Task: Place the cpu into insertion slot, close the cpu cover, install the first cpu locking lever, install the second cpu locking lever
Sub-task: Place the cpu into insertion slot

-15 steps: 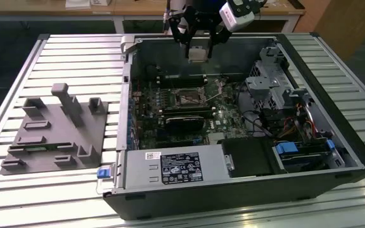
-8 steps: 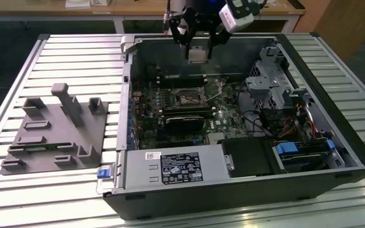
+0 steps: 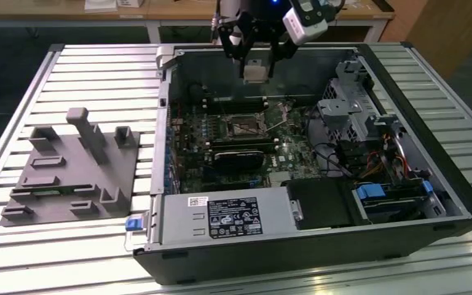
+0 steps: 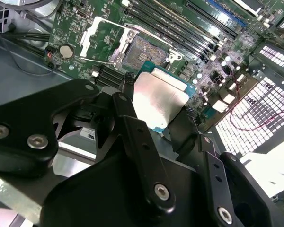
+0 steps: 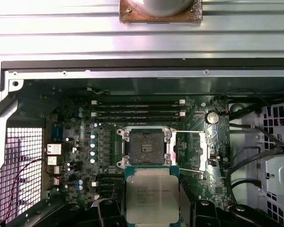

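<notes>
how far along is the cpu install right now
Nothing is finished yet. The gripper is shut on the cpu, holding it above the motherboard near the insertion slot, which is empty. The cpu cover is swung open beside it. Seating the cpu, closing the cover and both lever steps are left.

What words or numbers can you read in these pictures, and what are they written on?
None of the writing here can be read.
The cpu, held in the gripper: rows of grey print, too blurred to read.
Black label on the silver box: white print and signs, too small to read.
White sticker beside that label: dark marks, too small to read.
</notes>
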Controlling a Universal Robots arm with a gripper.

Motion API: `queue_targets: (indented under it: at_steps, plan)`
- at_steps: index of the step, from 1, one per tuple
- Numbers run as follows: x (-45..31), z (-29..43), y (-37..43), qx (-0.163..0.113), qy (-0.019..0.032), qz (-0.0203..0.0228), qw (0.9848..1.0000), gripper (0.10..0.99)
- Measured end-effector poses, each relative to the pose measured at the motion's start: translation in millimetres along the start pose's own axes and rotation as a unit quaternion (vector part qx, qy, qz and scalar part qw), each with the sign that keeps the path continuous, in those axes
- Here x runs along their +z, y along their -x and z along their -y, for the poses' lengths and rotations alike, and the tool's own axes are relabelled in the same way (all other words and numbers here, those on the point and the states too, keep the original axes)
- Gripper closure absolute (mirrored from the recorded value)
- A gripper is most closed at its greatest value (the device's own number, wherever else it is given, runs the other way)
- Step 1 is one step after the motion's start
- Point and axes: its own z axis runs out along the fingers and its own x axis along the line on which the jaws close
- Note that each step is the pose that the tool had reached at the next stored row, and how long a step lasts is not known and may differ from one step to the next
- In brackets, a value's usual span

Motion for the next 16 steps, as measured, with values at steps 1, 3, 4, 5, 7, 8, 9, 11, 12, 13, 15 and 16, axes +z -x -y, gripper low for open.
queue_targets:
  at_steps: [1,3,4,5,7,8,9,11,12,13,15,16]
  plan:
    - [0.5,0.0,0.0,0.000,0.0000,0.0000,1.0000,0.549]
    - [1.6,0.1,0.0,0.000,0.0000,0.0000,1.0000,0.549]
    - [2.2,0.2,0.0,0.000,0.0000,0.0000,1.0000,0.549]
    - [2.9,0.3,0.1,0.000,0.0000,0.0000,1.0000,0.549]
    - [4.0,0.4,0.1,0.000,0.0000,0.0000,1.0000,0.549]
    - [4.5,0.4,0.1,0.000,0.0000,0.0000,1.0000,0.549]
    - [5.0,0.4,0.1,0.000,0.0000,0.0000,1.0000,0.549]
    - [6.0,0.5,0.1,0.000,0.0000,0.0000,1.0000,0.549]
    - [6.5,0.6,0.1,0.000,0.0000,0.0000,1.0000,0.549]
    - [7.0,0.6,0.1,0.000,0.0000,0.0000,1.0000,0.549]
    - [7.9,0.7,0.2,0.000,0.0000,0.0000,1.0000,0.549]
    - [8.3,0.8,0.2,0.000,0.0000,0.0000,1.0000,0.549]
